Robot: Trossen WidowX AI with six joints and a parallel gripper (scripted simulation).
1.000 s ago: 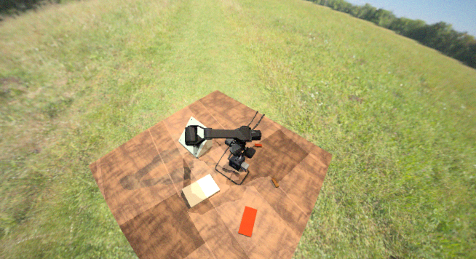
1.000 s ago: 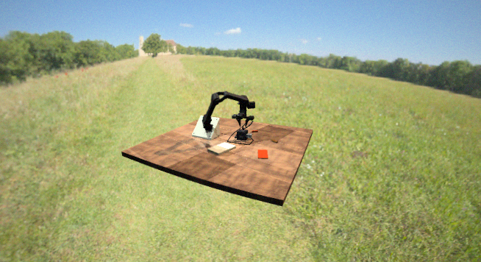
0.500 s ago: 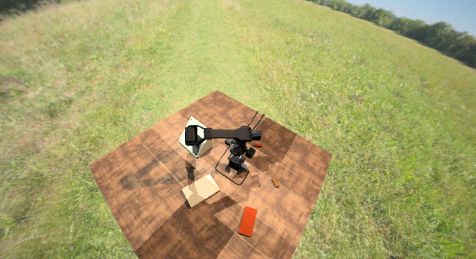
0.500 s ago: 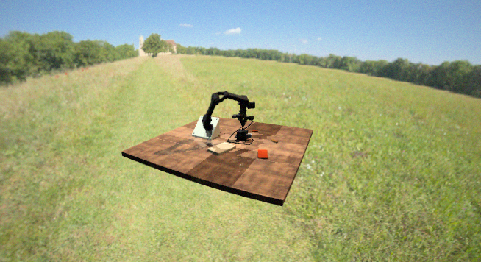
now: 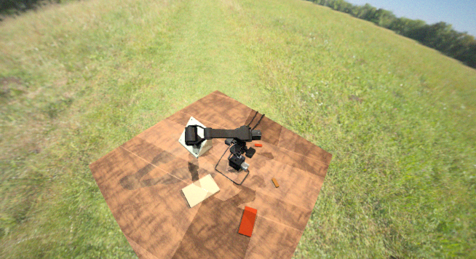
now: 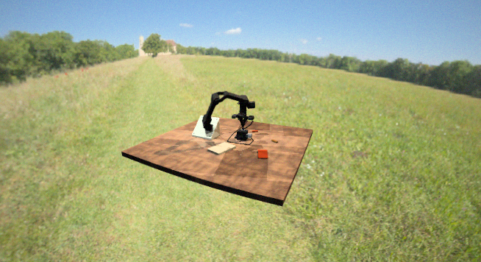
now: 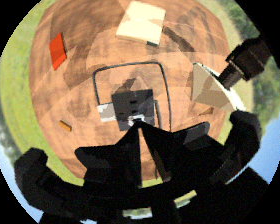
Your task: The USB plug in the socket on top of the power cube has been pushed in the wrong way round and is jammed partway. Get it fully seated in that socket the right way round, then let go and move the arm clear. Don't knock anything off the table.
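The dark power cube (image 5: 237,164) (image 6: 241,135) (image 7: 132,104) stands near the middle of the wooden table (image 5: 153,209) (image 6: 184,158), with a black cable (image 5: 223,173) (image 7: 165,90) looped around it. The USB plug (image 7: 135,120) shows as a small pale piece at the cube's top in the wrist view. My gripper (image 7: 139,124) (image 5: 238,159) (image 6: 242,129) points straight down onto the cube, its fingers drawn together on the plug. The plug's way round is too small to tell.
A beige pad (image 5: 200,190) (image 6: 221,148) (image 7: 141,23) lies in front of the arm's white base (image 5: 194,149) (image 6: 206,132). A red flat block (image 5: 247,220) (image 6: 262,154) (image 7: 56,51) lies nearer the table's front. A small brown piece (image 5: 275,182) (image 6: 274,140) (image 7: 66,125) and a small red piece (image 5: 258,145) (image 6: 254,131) lie right of the cube.
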